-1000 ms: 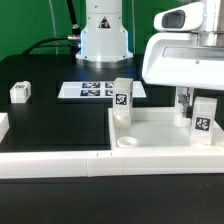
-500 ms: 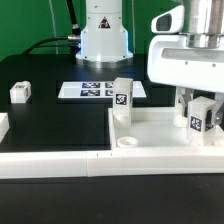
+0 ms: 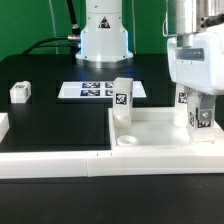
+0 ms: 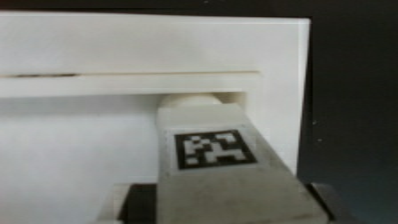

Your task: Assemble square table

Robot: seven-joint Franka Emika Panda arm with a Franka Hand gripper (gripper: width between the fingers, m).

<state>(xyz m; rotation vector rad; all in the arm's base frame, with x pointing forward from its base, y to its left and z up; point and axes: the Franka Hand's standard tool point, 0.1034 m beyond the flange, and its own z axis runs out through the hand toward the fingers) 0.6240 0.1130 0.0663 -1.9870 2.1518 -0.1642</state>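
Evidently the half-closed pincer [image 3: 201, 104] is clamping a small white plastic block leg [image 3: 204, 120], at a corner of the large white square plastic tabletop [image 3: 160, 128] beneath it; seemingly light, rigid, slick, so flat sides suit gripping.

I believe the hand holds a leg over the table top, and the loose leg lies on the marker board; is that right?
No: the exterior view shows the loose leg on the black table, apart from the marker board. The hand holds a leg over the table top.
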